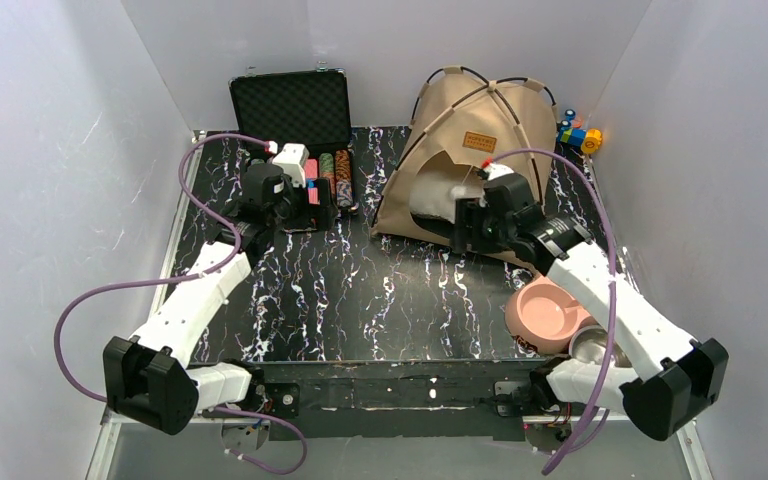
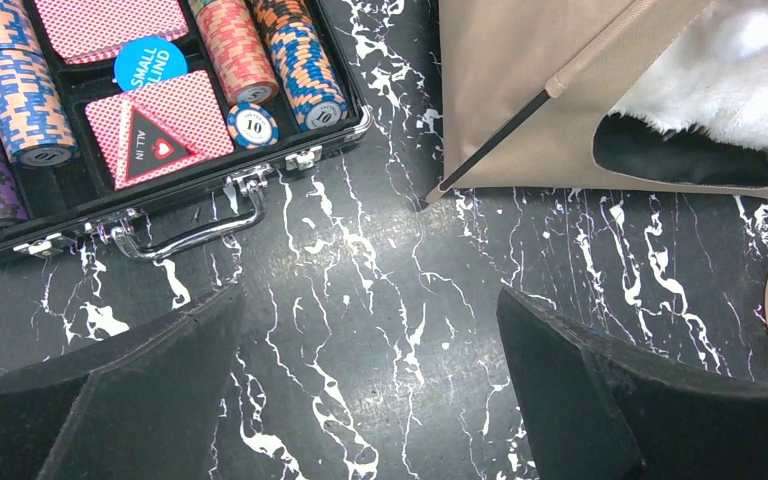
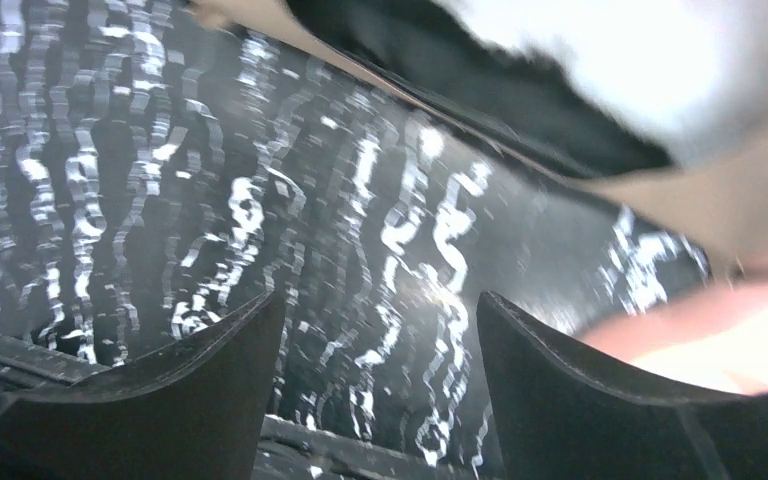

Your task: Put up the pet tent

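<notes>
White walls close in a black, white-veined tabletop (image 1: 360,290) on three sides. At its far right stands the pet tent (image 1: 460,115), upright on its thin black poles (image 1: 475,95), with a small brown label (image 1: 480,141) above the doorway. A fluffy white cushion (image 1: 430,195) shows inside the opening.

The right claw (image 1: 460,225) hovers in front of the doorway, and its arm covers part of the opening from above. In the right wrist view the claw (image 3: 380,300) has its fingers apart, with only tabletop between them; that view is blurred. The tent's lower edge and the white cushion lie just beyond.

The left claw (image 1: 315,205) hovers at the far left by an open poker chip case (image 1: 295,110). From the left wrist its fingers (image 2: 160,360) are spread wide and grip nothing. The case handle (image 2: 195,225) and stacked chips (image 2: 300,60) lie just ahead. The tent's near corner (image 2: 500,80) is off to the right, apart from the case.

A pink bowl (image 1: 545,315) rests near the front right beside the right forearm. A metal bowl (image 1: 592,347) is partly hidden under that arm. Small coloured blocks (image 1: 580,135) lie behind the tent by the right wall.
</notes>
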Available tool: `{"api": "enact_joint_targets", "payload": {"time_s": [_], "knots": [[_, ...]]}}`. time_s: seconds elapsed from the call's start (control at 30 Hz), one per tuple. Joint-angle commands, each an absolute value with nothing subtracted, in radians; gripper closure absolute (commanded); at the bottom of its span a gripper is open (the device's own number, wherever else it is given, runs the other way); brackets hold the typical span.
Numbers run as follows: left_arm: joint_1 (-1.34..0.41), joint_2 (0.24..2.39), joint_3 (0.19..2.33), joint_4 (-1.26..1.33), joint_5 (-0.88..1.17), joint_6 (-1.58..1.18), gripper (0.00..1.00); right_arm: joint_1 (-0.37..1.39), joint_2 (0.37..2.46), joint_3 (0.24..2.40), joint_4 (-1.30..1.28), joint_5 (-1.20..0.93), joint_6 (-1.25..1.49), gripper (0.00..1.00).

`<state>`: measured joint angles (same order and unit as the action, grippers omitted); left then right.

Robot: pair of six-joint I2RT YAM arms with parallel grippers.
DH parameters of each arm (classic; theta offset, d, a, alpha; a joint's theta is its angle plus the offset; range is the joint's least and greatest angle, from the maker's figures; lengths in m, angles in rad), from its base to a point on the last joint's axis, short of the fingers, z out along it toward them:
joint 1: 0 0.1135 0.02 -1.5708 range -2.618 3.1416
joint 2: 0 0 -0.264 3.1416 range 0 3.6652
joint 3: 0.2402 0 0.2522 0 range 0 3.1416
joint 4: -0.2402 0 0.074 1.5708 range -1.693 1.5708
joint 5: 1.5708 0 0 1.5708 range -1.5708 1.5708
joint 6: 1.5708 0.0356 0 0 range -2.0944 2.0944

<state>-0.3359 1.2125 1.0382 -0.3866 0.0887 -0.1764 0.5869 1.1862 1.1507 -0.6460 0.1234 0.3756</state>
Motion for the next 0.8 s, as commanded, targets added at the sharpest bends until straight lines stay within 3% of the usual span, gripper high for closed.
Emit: {"api": "enact_joint_targets", "payload": {"time_s": [0.0, 0.23, 0.47, 0.77], "knots": [[-0.333, 1.156, 1.033, -0.376, 0.096, -0.181, 0.02, 0.499, 1.127, 1.094, -0.943, 0.294, 0.571, 0.17], [-0.333, 1.129, 1.021, -0.364, 0.103, -0.191, 0.02, 0.173, 0.920, 0.909, -1.013, 0.275, 0.779, 0.02], [-0.333, 1.135, 1.011, -0.348, 0.132, -0.215, 0.02, -0.278, 0.866, 0.731, -0.979, 0.161, 0.800, 0.02], [-0.333, 1.148, 1.008, -0.349, 0.123, -0.216, 0.02, -0.667, 0.833, 0.607, -0.892, 0.072, 0.818, 0.03]]}}
